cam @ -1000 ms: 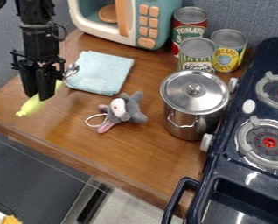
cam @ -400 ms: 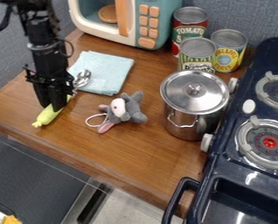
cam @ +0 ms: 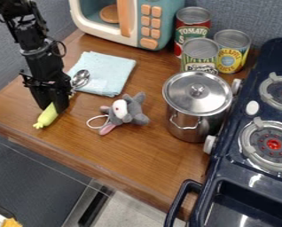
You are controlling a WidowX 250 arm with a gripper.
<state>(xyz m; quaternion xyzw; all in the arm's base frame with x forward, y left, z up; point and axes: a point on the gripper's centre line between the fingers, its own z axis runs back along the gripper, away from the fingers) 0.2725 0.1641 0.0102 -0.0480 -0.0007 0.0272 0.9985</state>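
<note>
Black two-finger gripper (cam: 51,109) closed around the yellow-green handle of a spoon (cam: 47,117) (its shiny metal bowl overlapping the folded pale-blue cloth (cam: 109,72) in view), spoon at the brown wooden counter's (cam: 137,164) left side, grey plush toy (cam: 127,111) with a white loop nearby.

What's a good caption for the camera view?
Gripper holding a spoon by its yellow-green handle, near a grey plush toy.
</note>
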